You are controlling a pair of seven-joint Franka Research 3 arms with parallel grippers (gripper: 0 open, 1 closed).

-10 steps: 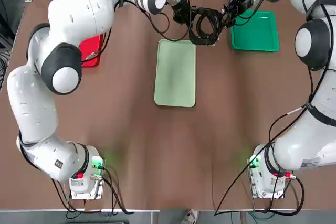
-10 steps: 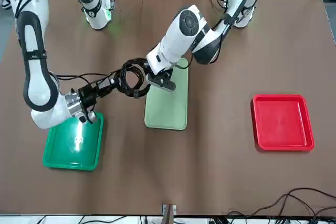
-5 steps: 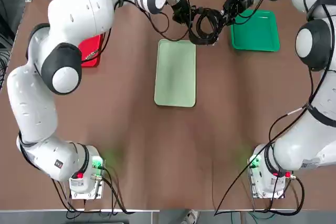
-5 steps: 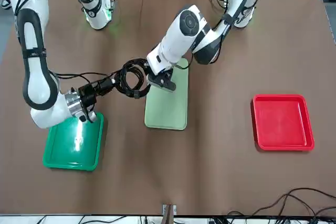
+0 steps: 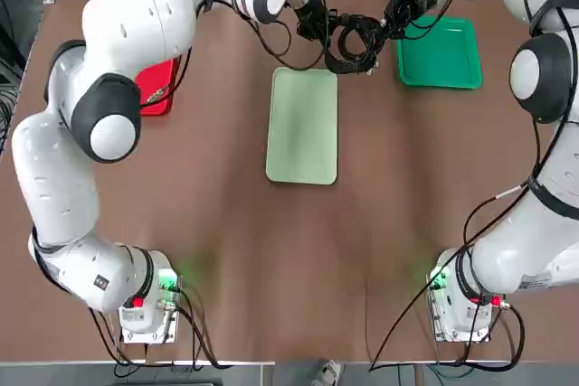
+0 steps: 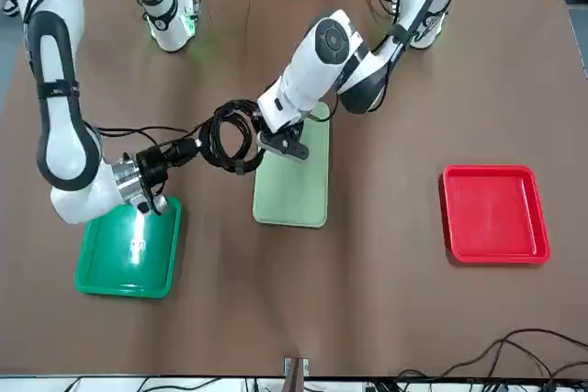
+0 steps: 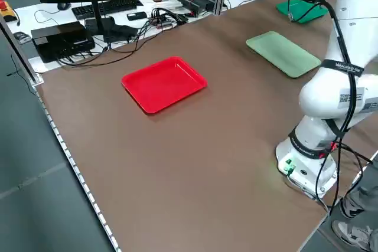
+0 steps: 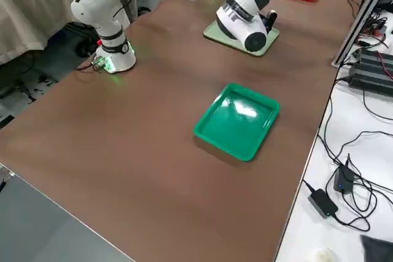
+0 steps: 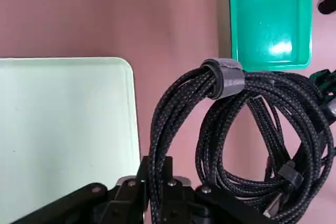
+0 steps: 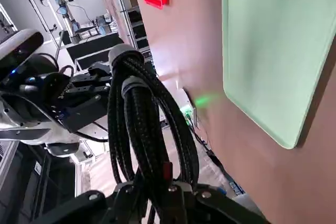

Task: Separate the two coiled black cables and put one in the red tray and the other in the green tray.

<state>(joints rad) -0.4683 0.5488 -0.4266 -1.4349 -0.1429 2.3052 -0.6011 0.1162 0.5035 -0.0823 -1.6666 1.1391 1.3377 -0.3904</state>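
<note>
Cables (image 5: 355, 42) hang (bundled) between both end effectors.

Far edge crowded, the rest of the worktop (image 5: 298, 259) open

Both grippers, left (image 5: 318, 24) and right (image 5: 398, 15), hold the tangled cables (image 5: 355, 42) in the air between the mint tray (image 5: 303, 126) and the green tray (image 5: 443, 53), so this gap is blocked. The left arm reaches over the red tray (image 5: 159, 88) and covers part of it. The near half of the worktop is free for passing.
</note>
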